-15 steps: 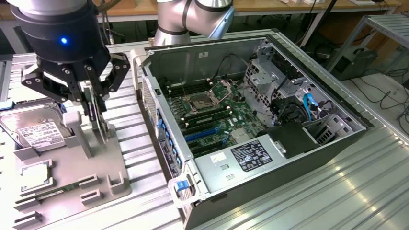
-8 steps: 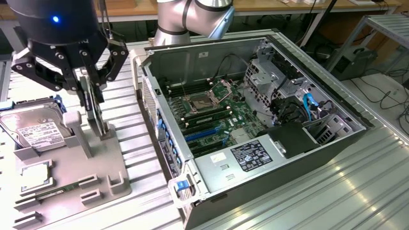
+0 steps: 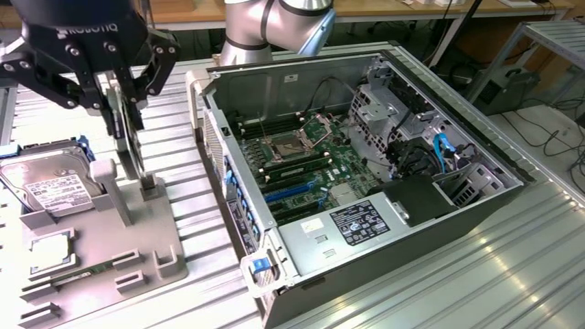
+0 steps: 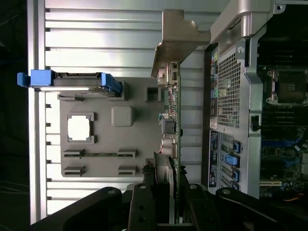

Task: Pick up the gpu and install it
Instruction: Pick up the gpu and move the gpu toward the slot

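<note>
The gpu (image 3: 129,140) is a thin black card standing upright on edge over the grey fixture (image 3: 109,264). Its lower end sits at a slotted post; I cannot tell whether it has left the slot. My gripper (image 3: 114,103) reaches down from above at the exterior view's left and is shut on the gpu. In the wrist view the gpu (image 4: 176,120) is seen edge-on, with its silver bracket (image 4: 180,38) at the far end. There, the black fingers of my gripper (image 4: 166,182) press on both faces of the card.
The open computer case (image 3: 484,147) lies to the exterior view's right of the fixture, its motherboard (image 3: 302,171) exposed. A silver hard drive (image 3: 53,186) leans in its blue-edged cradle. A processor (image 3: 51,250) and a memory stick (image 3: 78,277) rest in the fixture. The slatted metal table (image 3: 512,274) surrounds everything.
</note>
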You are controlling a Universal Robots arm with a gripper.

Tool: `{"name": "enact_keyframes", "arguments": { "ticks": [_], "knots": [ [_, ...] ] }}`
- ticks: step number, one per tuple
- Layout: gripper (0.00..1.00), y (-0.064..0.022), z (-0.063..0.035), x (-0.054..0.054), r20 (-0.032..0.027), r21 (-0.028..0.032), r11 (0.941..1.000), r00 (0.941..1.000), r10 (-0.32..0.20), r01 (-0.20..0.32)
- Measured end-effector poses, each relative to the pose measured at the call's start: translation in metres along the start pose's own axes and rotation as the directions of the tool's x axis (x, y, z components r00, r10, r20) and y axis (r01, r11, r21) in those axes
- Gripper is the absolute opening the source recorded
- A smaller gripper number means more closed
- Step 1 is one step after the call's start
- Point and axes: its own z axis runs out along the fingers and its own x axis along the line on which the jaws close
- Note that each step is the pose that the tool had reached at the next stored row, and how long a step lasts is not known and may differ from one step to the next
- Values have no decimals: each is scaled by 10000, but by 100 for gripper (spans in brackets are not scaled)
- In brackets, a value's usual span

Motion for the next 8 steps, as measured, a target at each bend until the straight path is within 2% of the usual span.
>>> {"name": "enact_keyframes", "arguments": {
  "ticks": [3,8],
  "knots": [
    [28,2,-81,-1,2,-1,10000,10000,0,0],
    [28,4,-85,-9,5,0,10000,10000,0,0]
  ]
}}
